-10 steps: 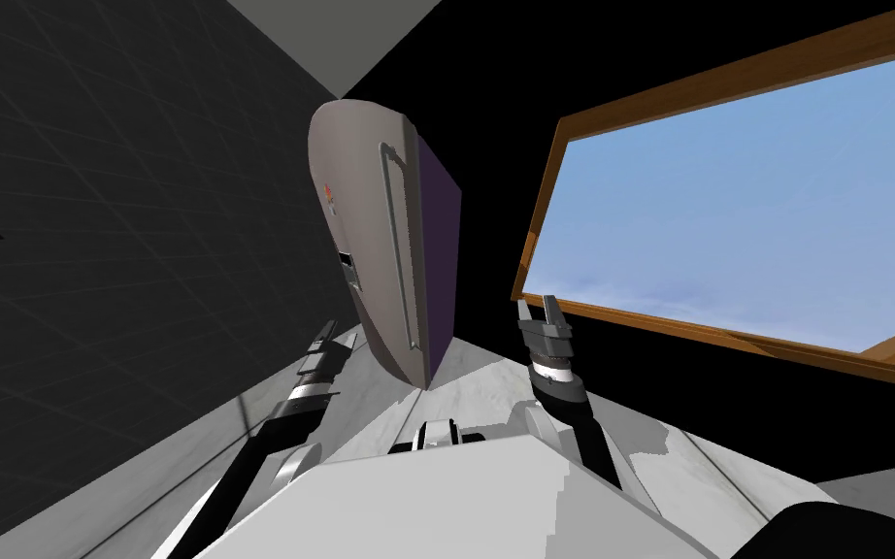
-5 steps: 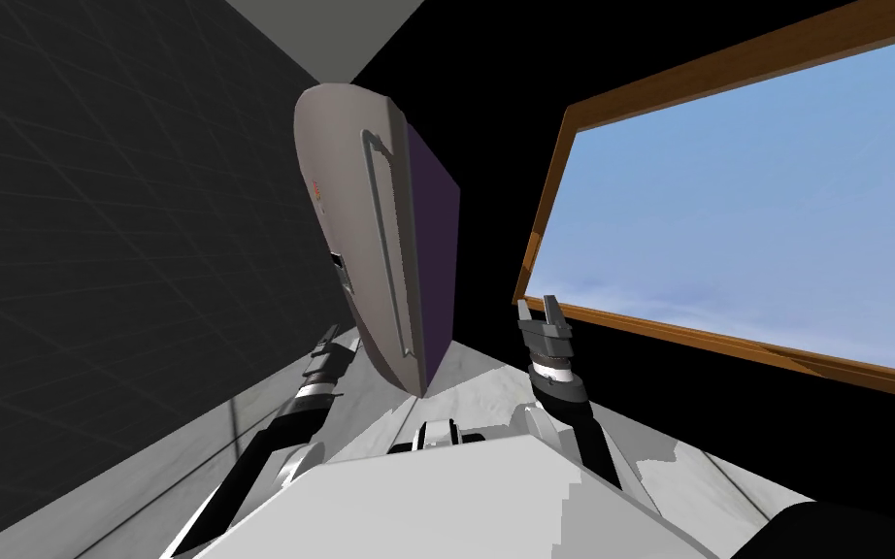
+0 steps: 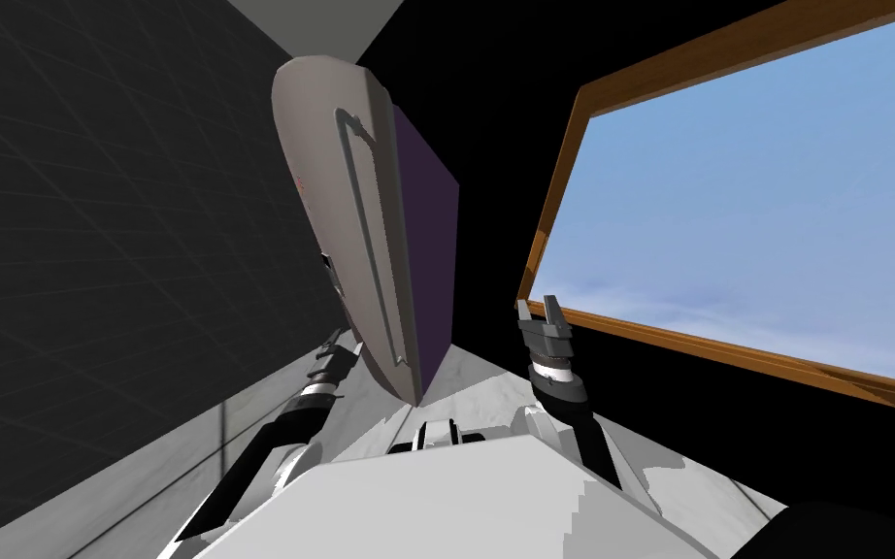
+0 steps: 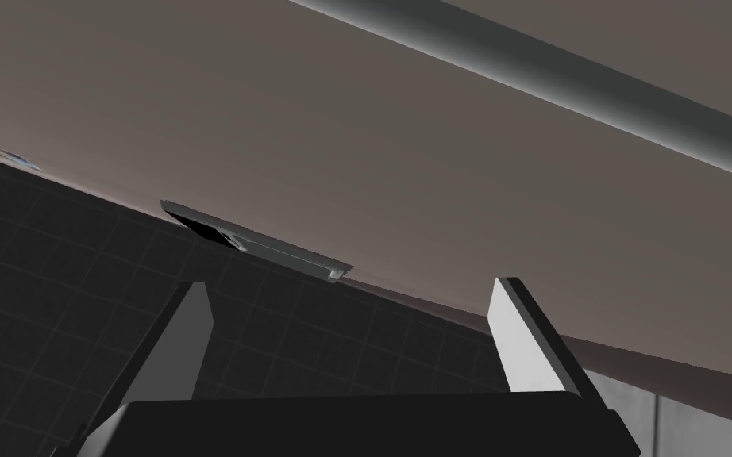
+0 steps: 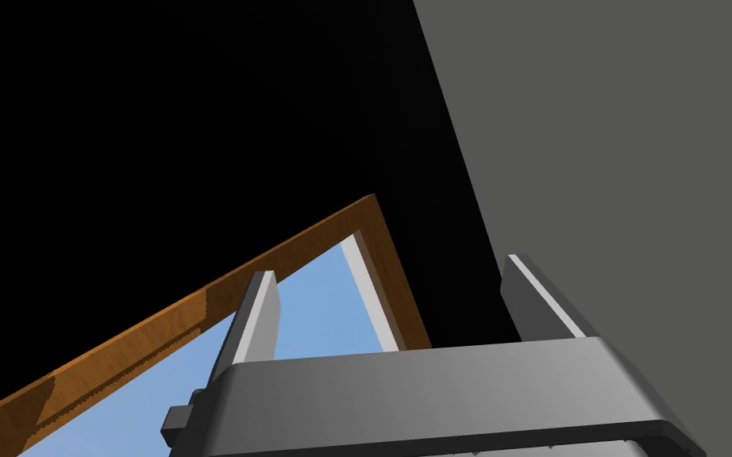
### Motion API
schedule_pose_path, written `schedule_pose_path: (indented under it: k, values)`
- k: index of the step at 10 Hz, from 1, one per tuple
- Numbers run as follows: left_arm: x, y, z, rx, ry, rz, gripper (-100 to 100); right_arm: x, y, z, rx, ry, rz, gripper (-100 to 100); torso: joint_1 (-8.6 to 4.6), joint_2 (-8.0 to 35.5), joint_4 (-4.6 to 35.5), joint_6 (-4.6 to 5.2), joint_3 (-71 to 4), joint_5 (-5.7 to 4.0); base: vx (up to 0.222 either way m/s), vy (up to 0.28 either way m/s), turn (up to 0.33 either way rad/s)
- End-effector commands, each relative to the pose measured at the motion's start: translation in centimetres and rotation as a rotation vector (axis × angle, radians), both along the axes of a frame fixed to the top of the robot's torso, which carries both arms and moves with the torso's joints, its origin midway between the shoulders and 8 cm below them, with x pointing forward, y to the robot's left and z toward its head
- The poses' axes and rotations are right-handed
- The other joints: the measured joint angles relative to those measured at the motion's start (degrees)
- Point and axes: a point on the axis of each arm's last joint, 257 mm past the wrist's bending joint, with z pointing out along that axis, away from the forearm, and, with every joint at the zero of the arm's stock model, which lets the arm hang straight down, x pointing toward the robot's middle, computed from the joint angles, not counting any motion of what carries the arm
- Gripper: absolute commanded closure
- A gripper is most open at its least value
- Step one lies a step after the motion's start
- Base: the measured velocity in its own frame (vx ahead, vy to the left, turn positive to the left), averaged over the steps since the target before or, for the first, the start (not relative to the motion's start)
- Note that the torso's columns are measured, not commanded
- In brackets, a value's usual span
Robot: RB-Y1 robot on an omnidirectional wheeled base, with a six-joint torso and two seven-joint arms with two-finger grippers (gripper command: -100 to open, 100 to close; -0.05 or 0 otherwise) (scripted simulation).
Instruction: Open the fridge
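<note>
Left claw [image 4: 352, 284] hung released close before the fridge [image 3: 324, 194], short of its handle [image 4: 579, 71], likely lining up a pull; right claw [image 3: 540, 309] hovered released alongside.

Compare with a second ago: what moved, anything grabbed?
My own move: the view has swung, so the tall grey fridge with a purple side sits nearer and further left, the wood-framed window further right. The left gripper has edged closer to the fridge's front, short of its long grey bar handle, fingers open. Nothing taken hold of. Unchanged: door shut, right gripper raised and open.
</note>
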Motion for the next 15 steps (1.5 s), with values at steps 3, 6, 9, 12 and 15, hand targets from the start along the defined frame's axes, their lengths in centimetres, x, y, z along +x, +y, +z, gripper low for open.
schedule_pose_path:
  k: [3,6,9,12,15]
  values:
    - [0.4,-0.3,-2.9,-0.138,0.087,-0.015,-100,0.0,0.0,0.0,0.0,0.0,0.0,0,0.03,-0.1,0.0,0.0,0.0,0.01,0.101,-0.094,0.04]
    - [0.6,-0.8,-4.6,-0.261,0.119,-0.002,-100,0.0,0.0,0.0,0.0,0.0,0.0,0,0.02,-0.1,0.0,-0.01,-0.1,0.01,0.114,-0.098,0.04]
    - [0.6,-1.2,-5.3,-0.333,0.122,0.013,-100,0.0,0.0,0.0,0.0,0.0,0.0,0,0.2,0.1,0.0,-0.01,0.1,0.06,0.048,-0.041,0.009]
    - [0.6,-1.2,-5.2,-0.323,0.122,0.011,100,0.0,0.0,0.0,0.0,0.0,0.0,0,0.08,0.0,0.0,0.0,0.0,0.02,0.002,-0.003,0.0]
    - [0.9,-2.4,-4.9,-0.32,0.126,-0.033,100,0.0,0.0,0.0,-0.001,0.0,0.0,0,0.79,0.2,0.1,0.0,0.1,0.23,-0.103,0.247,-0.123]
